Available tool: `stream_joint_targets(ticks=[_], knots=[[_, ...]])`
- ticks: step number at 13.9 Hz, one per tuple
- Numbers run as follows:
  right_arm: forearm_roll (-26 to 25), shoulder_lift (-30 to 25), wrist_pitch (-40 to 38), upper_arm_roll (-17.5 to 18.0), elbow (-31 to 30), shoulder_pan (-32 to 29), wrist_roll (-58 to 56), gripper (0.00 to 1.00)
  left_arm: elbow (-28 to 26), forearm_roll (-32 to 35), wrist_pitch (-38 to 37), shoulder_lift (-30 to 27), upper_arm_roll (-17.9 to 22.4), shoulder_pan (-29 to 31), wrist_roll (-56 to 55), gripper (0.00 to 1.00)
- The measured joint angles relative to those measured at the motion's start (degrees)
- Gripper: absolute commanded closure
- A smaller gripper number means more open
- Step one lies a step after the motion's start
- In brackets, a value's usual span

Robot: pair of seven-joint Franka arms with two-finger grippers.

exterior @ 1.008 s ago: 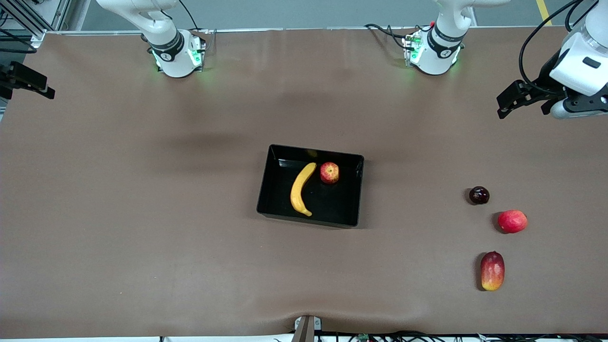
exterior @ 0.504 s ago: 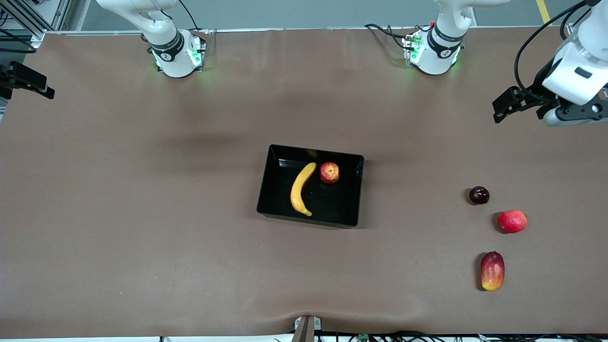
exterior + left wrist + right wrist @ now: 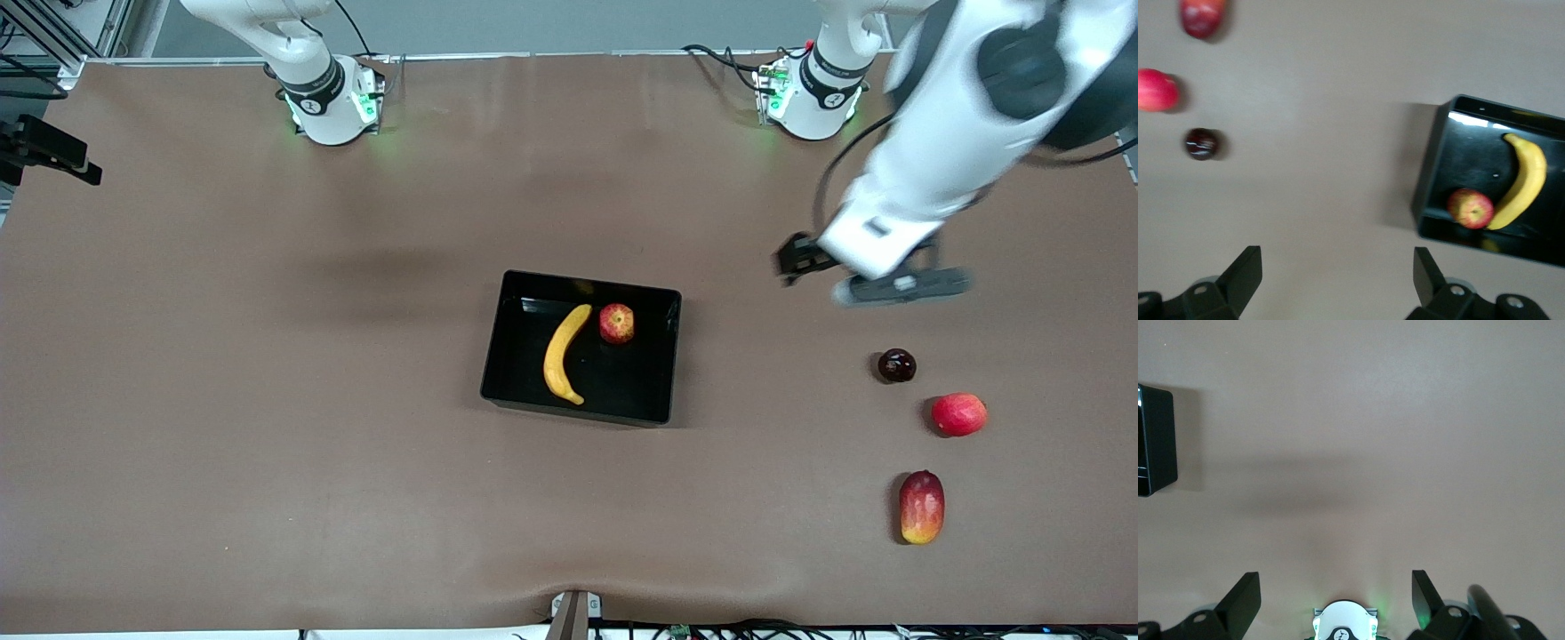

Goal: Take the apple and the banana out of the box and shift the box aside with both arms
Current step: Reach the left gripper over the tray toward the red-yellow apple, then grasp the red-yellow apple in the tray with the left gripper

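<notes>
The black box (image 3: 520, 356) sits mid-table. In it lie the yellow banana (image 3: 564, 354) and the red-yellow apple (image 3: 617, 324), side by side. My left gripper (image 3: 791, 262) is open and empty, up over bare table between the box and the left arm's end. Its wrist view shows the open gripper (image 3: 1338, 263), the box (image 3: 1438, 167), the banana (image 3: 1525, 183) and the apple (image 3: 1469, 208). My right gripper (image 3: 53, 153) waits open and empty at the right arm's end of the table. It shows open in its own wrist view (image 3: 1336, 587), with a box corner (image 3: 1157, 440).
Three loose fruits lie toward the left arm's end: a dark red round fruit (image 3: 896, 365), a plain red round fruit (image 3: 959, 414) and a red-yellow mango (image 3: 921, 507). The left wrist view shows the dark fruit (image 3: 1201, 143), red fruit (image 3: 1157, 90) and mango (image 3: 1201, 17).
My left arm has swung in from the left arm's end of the table toward the box, with its gripper still open. The right arm, box and fruits have not moved.
</notes>
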Motion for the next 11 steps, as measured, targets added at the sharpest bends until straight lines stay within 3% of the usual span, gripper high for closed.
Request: stream_joint_targets(ticks=[2,11], knots=[[0.00,0.00,-0.03,-0.05,0.00,0.00,0.00,0.00,0.03,0.77,3.80,4.26,-2.43,-1.05,-2.37,0.00],[0.00,0.00,-0.04,-0.55,0.01,0.00,-0.02,0.00,0.33,6.02,20.04,21.19,-2.71,-12.36,-15.29,0.00]])
